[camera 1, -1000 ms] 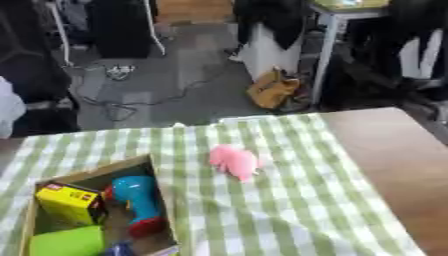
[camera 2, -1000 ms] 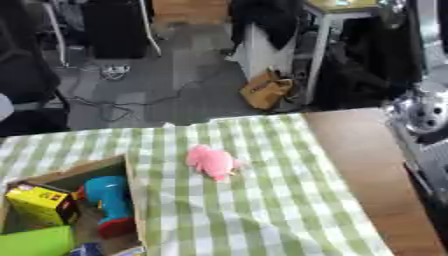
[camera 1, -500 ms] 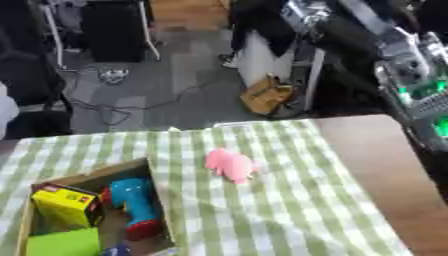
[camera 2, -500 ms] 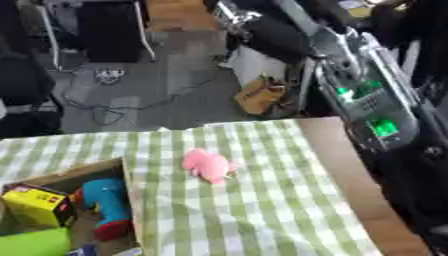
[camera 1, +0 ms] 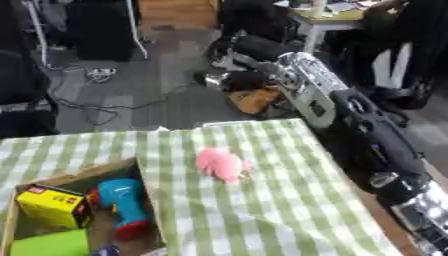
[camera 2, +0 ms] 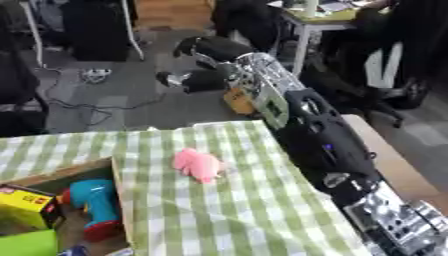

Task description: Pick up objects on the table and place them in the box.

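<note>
1. Sitting nearest, at the lower left, a cardboard box [camera 1: 147,200] holds a yellow carton [camera 1: 52,205], a blue and red toy [camera 1: 122,207] and a green block [camera 1: 52,243].
2. Just right of the box, a pink plush toy [camera 1: 220,165] lies on the green checked cloth [camera 1: 280,215] covering the bench [camera 2: 394,165].
3. Right of the plush toy, the right arm [camera 2: 324,140] rises from the lower right corner and stretches high over the bench, short of its far edge.
4. At the arm's end, the right robot hand [camera 2: 197,80] hangs dark above the bench; its fingers are spread.
</note>
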Motion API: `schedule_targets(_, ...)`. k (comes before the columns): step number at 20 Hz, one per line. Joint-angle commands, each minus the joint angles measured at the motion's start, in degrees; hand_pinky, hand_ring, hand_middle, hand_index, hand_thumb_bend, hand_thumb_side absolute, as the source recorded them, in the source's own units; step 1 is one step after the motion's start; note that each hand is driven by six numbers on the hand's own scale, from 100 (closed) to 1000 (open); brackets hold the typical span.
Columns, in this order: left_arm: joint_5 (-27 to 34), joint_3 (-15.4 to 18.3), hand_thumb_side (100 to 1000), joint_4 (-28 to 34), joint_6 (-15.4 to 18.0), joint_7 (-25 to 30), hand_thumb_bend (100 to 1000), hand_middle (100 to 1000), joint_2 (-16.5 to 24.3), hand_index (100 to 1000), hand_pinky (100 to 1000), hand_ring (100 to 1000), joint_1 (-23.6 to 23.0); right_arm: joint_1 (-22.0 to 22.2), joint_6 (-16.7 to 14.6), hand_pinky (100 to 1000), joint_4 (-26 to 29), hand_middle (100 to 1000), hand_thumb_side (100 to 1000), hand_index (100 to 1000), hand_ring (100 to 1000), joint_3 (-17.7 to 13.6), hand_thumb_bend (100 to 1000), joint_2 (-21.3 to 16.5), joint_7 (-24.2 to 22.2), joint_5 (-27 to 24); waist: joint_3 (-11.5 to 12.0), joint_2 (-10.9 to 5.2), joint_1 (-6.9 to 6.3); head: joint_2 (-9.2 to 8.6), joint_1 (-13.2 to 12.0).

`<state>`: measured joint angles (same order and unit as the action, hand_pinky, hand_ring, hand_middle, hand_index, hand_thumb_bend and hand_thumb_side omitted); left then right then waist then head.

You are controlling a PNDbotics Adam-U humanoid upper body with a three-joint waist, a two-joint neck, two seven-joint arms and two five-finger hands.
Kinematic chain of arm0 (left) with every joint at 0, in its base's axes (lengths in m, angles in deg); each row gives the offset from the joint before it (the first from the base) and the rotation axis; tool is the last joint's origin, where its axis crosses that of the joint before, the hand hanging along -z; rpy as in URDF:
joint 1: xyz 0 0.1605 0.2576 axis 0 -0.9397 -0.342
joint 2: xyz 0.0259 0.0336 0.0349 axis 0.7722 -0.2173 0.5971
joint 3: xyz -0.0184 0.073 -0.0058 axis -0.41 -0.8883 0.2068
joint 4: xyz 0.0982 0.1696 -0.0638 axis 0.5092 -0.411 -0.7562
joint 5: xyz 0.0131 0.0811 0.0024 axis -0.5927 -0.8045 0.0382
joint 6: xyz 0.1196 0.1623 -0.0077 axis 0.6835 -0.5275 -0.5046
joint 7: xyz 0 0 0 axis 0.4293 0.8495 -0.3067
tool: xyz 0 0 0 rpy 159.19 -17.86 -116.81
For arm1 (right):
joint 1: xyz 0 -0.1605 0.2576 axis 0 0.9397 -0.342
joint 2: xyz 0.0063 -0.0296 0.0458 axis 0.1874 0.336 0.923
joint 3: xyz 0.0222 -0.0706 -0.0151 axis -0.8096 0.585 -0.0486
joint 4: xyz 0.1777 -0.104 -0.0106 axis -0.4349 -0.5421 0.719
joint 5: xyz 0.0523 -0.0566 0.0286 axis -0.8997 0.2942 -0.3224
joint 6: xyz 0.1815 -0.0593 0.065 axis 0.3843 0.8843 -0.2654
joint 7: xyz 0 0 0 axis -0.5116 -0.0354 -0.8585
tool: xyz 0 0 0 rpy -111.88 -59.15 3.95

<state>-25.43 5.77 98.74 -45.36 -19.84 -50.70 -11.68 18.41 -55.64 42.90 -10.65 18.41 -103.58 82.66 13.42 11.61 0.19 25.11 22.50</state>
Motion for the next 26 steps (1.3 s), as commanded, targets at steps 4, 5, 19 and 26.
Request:
schedule_targets(4, 0.6, -0.3, 1000, 0.8, 0.0, 0.5, 151, 943, 0.0, 959, 898, 917, 1.3, -3.3, -1.0, 916, -13.1, 890, 1000, 927, 909, -1.8, 488, 4.1, 5.6, 13.4, 1.4, -1.15, 0.54, -0.9, 2.5)
schedule_targets(5, 0.7, -0.4, 1000, 0.8, 0.0, 0.6, 151, 943, -0.1, 959, 898, 917, 1.4, -3.6, -0.7, 916, -15.2, 890, 1000, 927, 909, -1.9, 488, 4.9, 6.9, 16.4, 1.6, -1.12, 0.49, -1.06, 3.0)
schedule_targets(19, 1.4, -0.6, 1000, 0.8, 0.2, 0.8, 146, 942, -1.5, 957, 897, 917, 2.3, -3.6, 13.7, 946, -32.5, 896, 1000, 953, 932, -8.1, 557, 13.9, 27.0, 39.9, 3.8, -0.24, -1.03, -2.14, 8.4)
schedule_targets(26, 1.4, -0.6, 1000, 0.8, 0.2, 0.8, 141, 941, -1.7, 955, 898, 917, 2.4, -2.4, 11.3, 897, -35.0, 874, 1000, 952, 898, -9.0, 578, 15.5, 36.7, 32.1, 4.1, 0.16, -1.53, -2.39, 9.3)
